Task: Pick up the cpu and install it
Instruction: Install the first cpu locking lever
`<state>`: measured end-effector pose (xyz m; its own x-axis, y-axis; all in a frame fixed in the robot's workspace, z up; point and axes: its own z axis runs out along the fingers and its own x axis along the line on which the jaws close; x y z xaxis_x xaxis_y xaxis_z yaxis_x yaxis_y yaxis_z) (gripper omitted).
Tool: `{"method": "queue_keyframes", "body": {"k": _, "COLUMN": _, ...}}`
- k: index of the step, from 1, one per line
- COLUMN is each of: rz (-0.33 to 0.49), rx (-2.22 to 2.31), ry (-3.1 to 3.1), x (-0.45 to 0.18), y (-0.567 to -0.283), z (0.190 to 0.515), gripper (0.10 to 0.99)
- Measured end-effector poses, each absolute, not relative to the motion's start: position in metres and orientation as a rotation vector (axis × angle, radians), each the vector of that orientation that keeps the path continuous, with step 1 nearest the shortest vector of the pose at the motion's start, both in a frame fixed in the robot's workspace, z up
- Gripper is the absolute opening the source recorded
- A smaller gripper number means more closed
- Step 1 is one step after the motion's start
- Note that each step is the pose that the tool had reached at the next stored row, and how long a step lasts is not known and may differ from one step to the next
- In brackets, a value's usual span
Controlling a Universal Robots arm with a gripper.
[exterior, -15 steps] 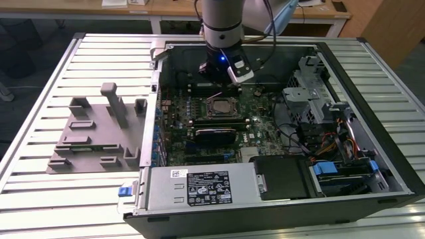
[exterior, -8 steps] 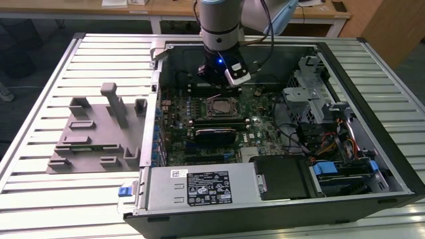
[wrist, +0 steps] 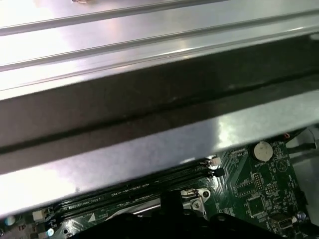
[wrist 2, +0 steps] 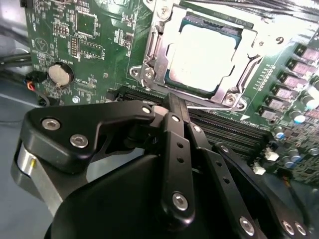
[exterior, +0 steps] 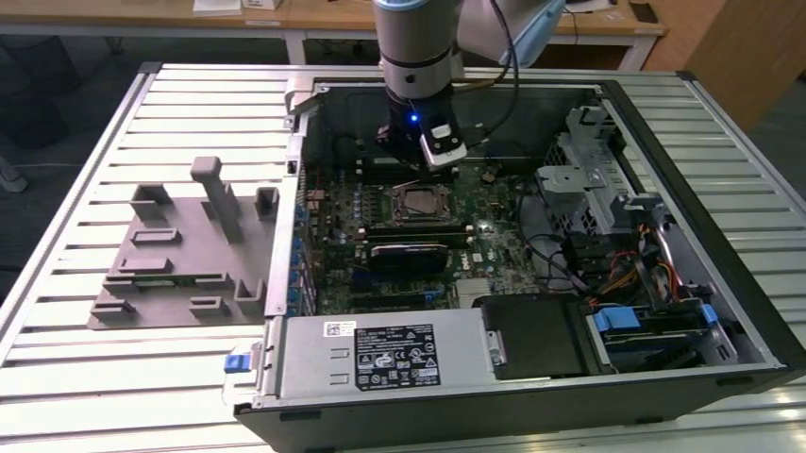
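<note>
- Hanging inside the open computer case [exterior: 705,311], the gripper [exterior: 428,156] sits low over the motherboard [exterior: 497,236], toward the far wall of the case in the exterior view.
- Cpu [wrist 2: 202,57]: shiny silver-grey square, seated in the socket with the metal frame [wrist 2: 149,55] around it; in the exterior view it lies at the middle of the board [exterior: 420,201], just nearer the camera than the gripper.
- Gripper state: closed; the second wrist view shows black linkages [wrist 2: 174,149] drawn close together. Nothing seen held.
- Around the socket: memory slots [wrist 2: 224,127] lie between the linkages and the socket; a coin battery [wrist 2: 61,74] sits well off to one side; a row of capacitors [wrist 2: 294,84] lines the other side.
- Black plug-in card [exterior: 410,253] sits just on the camera side of the cpu in the exterior view.
- Power supply [exterior: 377,354] with its label fills the near edge of the case; drive cage [exterior: 592,179] and cable bundle [exterior: 617,278] crowd the exterior view's right.
- Grey fixture plate [exterior: 183,255] with upright blocks rests on the slatted counter [exterior: 75,368], on the exterior view's left, well apart from the gripper.
- First wrist view: case wall [wrist: 149,114] looms close above the board edge [wrist: 259,194].
</note>
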<state>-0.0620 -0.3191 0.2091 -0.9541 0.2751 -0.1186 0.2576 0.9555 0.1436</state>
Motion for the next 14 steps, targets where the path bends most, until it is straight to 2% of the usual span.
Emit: {"method": "queue_keyframes", "body": {"k": 14, "rz": 0.188, "rx": 0.493, "ry": 2.934, "x": -0.0670, "y": -0.3085, "z": 0.2053, "gripper": 0.106}}
